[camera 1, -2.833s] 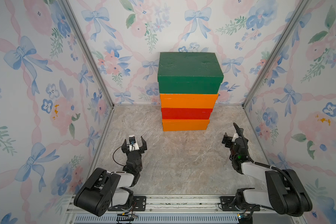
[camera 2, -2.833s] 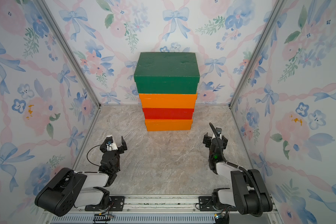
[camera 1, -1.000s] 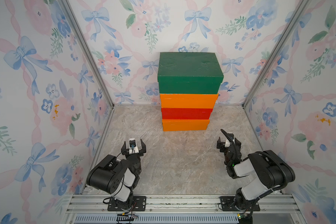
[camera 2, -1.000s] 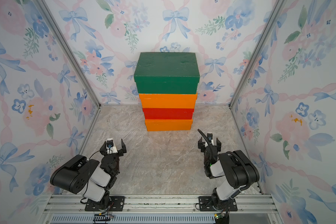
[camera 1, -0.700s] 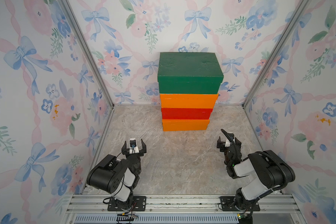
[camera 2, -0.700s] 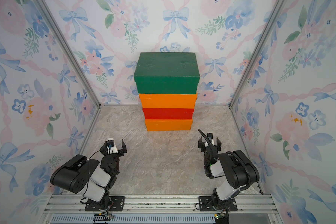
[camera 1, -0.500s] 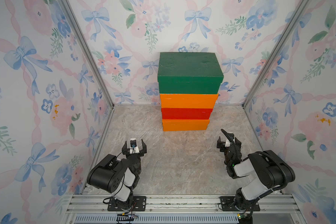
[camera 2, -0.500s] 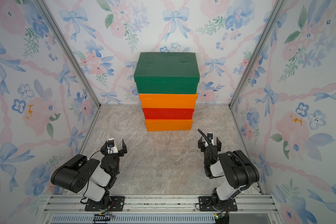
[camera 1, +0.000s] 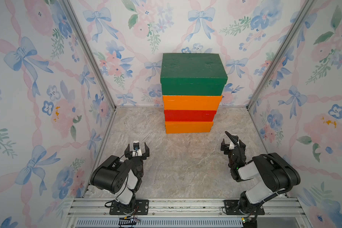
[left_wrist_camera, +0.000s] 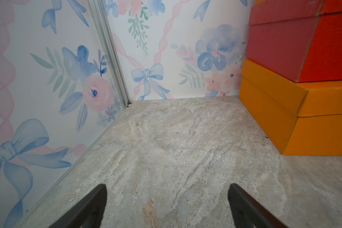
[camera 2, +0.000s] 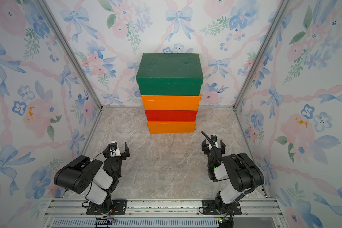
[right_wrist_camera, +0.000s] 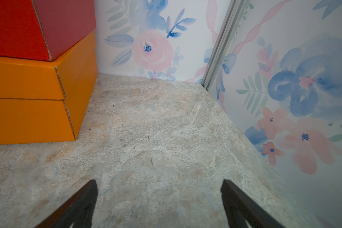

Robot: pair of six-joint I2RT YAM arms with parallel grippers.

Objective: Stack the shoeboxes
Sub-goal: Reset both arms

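The shoeboxes stand in one stack against the back wall in both top views: a dark green box (camera 1: 193,76) on top, an orange box (camera 1: 192,102) under it, a red box (camera 1: 190,115) below that, and another orange box (camera 1: 189,127) on the floor. The wrist views catch only the red box (left_wrist_camera: 296,41) (right_wrist_camera: 28,25) and the bottom orange box (left_wrist_camera: 296,110) (right_wrist_camera: 32,98). My left gripper (camera 1: 136,148) (left_wrist_camera: 167,199) is open and empty, low at the front left. My right gripper (camera 1: 233,143) (right_wrist_camera: 159,194) is open and empty at the front right. Both are well short of the stack.
Floral walls with aluminium corner posts (camera 1: 87,53) (camera 1: 278,53) close in the marble-patterned floor (camera 1: 182,158) on three sides. An aluminium rail (camera 1: 182,205) carrying both arm bases runs along the front edge. Both arms are folded down near it.
Since the earliest frames both arms have folded back toward their bases. Over the last second nothing has visibly moved.
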